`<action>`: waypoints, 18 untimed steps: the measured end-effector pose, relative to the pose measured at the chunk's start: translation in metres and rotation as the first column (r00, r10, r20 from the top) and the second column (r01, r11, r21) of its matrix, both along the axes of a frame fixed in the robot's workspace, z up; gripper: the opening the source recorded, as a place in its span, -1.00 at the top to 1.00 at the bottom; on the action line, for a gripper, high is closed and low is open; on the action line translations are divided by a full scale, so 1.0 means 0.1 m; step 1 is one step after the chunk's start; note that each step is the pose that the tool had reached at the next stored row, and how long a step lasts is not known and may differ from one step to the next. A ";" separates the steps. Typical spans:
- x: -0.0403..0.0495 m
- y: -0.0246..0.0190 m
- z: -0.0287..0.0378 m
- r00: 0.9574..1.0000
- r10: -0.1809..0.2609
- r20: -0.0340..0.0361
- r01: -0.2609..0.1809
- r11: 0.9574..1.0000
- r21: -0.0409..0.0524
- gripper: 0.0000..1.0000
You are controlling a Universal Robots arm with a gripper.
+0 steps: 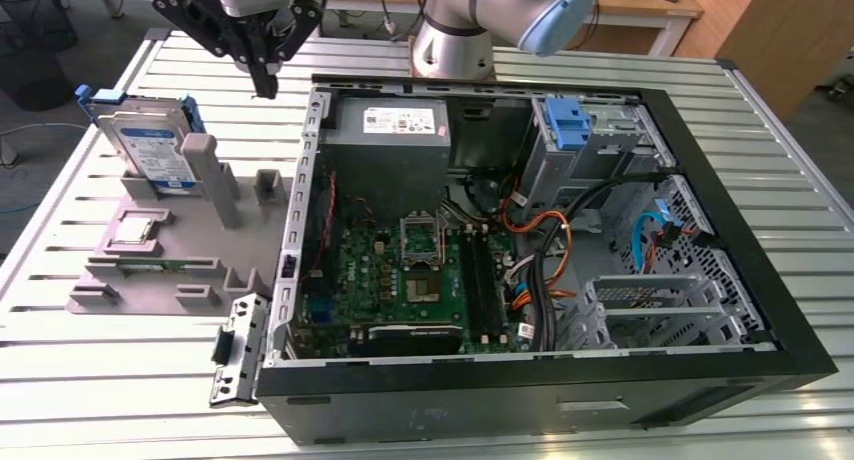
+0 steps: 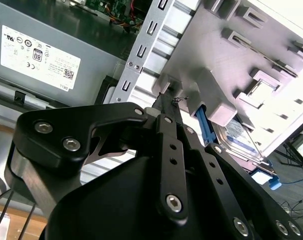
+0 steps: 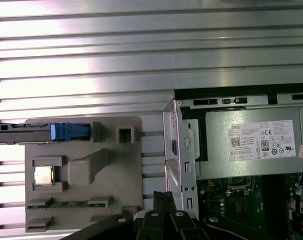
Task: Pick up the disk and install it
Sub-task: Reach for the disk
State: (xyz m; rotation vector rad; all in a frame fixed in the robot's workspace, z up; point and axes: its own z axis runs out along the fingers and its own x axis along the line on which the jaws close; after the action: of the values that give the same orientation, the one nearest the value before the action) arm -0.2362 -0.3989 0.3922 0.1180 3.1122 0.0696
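Observation:
The disk [image 1: 151, 148] stands on edge in a slot at the far end of a grey fixture [image 1: 200, 235], silver with a white-and-blue label and a blue carrier around it. My gripper [image 1: 264, 80] hangs above the table between the fixture and the open computer case [image 1: 747, 280], off to the disk's exterior-view right and higher than it. Its fingers are shut with nothing between them. In the second wrist view the fingertips [image 2: 167, 100] point near the fixture's post, with the disk [image 2: 240, 134] behind it. The first wrist view looks down on the disk's top edge [image 3: 41, 131].
The fixture also holds a processor chip [image 1: 139, 229] and a memory stick [image 1: 150, 267]. Inside the case are a grey power-supply box [image 1: 390, 122], the motherboard [image 1: 414, 280], cables, and a drive cage with a bare blue bracket [image 1: 566, 120]. Slatted metal table [image 1: 120, 380] all around.

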 end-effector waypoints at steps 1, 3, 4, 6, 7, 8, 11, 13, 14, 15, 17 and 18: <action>-0.001 0.000 0.000 1.000 0.000 0.000 0.000 1.000 0.000 0.80; -0.001 0.000 0.000 1.000 0.000 0.000 0.000 1.000 0.000 0.80; -0.002 0.000 0.001 1.000 0.000 0.000 0.000 1.000 0.000 0.80; -0.003 0.000 0.000 1.000 0.000 0.000 0.000 1.000 0.000 0.80; -0.003 0.000 0.000 1.000 0.000 0.000 0.000 1.000 0.000 0.80; -0.003 0.000 0.000 1.000 0.000 0.000 0.000 1.000 0.000 0.80; -0.009 0.000 0.000 1.000 0.000 0.000 0.000 1.000 0.000 0.80; -0.016 0.000 0.000 1.000 0.000 0.000 0.000 1.000 0.000 0.80; -0.020 0.000 0.000 1.000 0.000 0.000 0.000 1.000 0.000 0.80; -0.027 0.000 0.000 1.000 0.000 0.000 0.000 1.000 0.000 0.80; -0.051 0.000 0.000 1.000 0.000 0.000 0.000 1.000 0.000 0.80; -0.067 0.000 -0.001 1.000 0.000 0.000 0.000 1.000 0.000 0.80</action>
State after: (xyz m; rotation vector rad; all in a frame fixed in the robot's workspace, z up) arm -0.2428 -0.3989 0.3922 0.1181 3.1121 0.0695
